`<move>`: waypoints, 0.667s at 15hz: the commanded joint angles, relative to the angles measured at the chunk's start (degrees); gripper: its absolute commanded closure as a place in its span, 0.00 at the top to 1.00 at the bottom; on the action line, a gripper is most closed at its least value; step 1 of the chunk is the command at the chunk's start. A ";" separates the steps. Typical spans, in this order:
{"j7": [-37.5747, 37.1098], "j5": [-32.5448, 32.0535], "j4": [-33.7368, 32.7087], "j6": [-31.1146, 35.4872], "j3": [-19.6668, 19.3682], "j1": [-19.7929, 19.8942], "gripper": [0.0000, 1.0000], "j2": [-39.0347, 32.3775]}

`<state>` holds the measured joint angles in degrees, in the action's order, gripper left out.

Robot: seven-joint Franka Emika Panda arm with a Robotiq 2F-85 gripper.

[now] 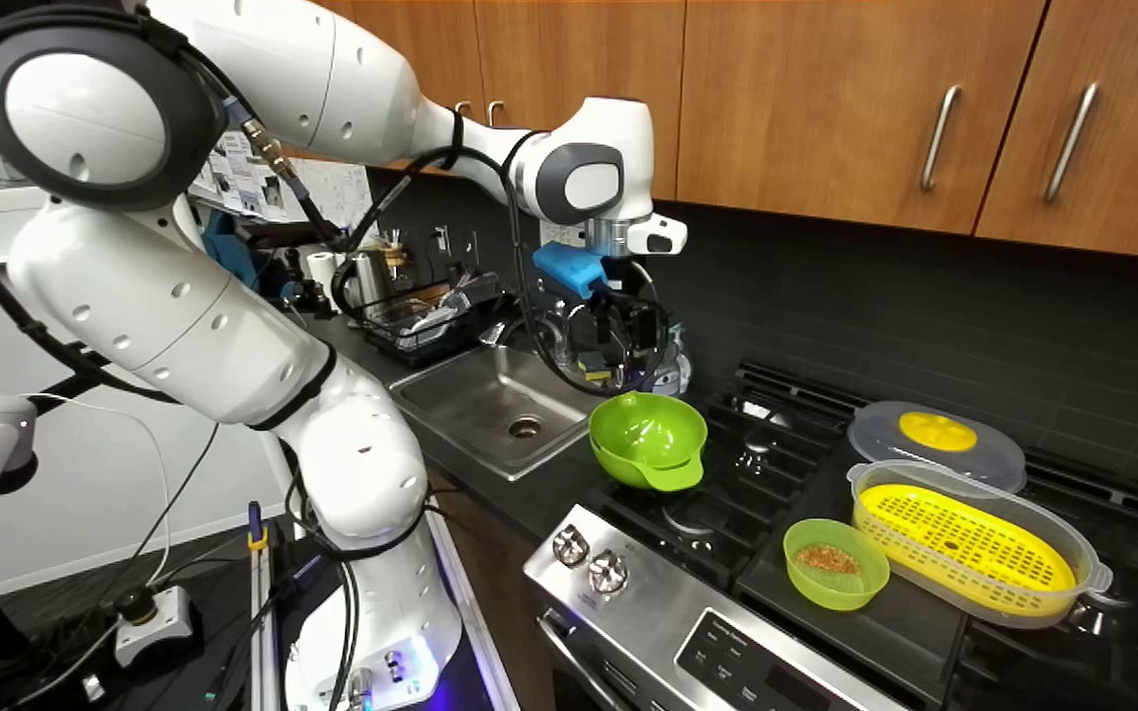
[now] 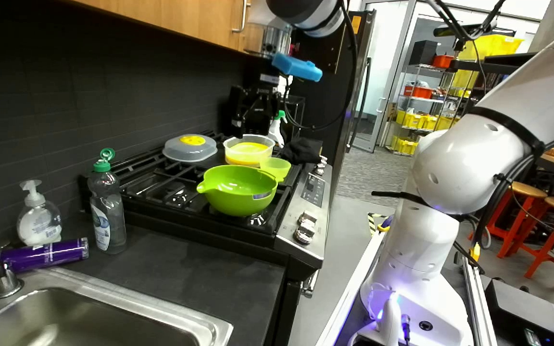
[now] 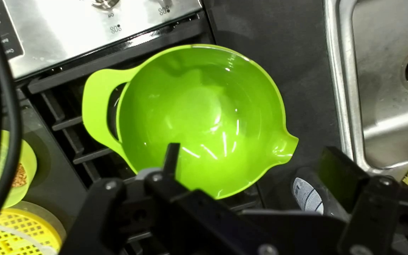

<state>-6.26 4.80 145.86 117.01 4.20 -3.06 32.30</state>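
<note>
A green bowl with handle and spout is set on the stove. Above it, clear of contact, the hand is held with fingers spread, nothing gripped. Any lowering is best done slowly, one fingertip kept inside the bowl and one outside to avoid tipping.

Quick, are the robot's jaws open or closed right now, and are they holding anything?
Gripper: open and holding nothing, above the green bowl.
</note>
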 commanded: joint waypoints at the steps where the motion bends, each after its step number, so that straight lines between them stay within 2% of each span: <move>1: -0.07 -0.12 -0.06 0.02 0.06 0.07 1.00 0.09; 10: -0.03 0.20 -1.25 -0.14 -1.05 0.92 1.00 -0.25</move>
<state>-6.26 4.80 145.79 117.03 4.03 -2.84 32.30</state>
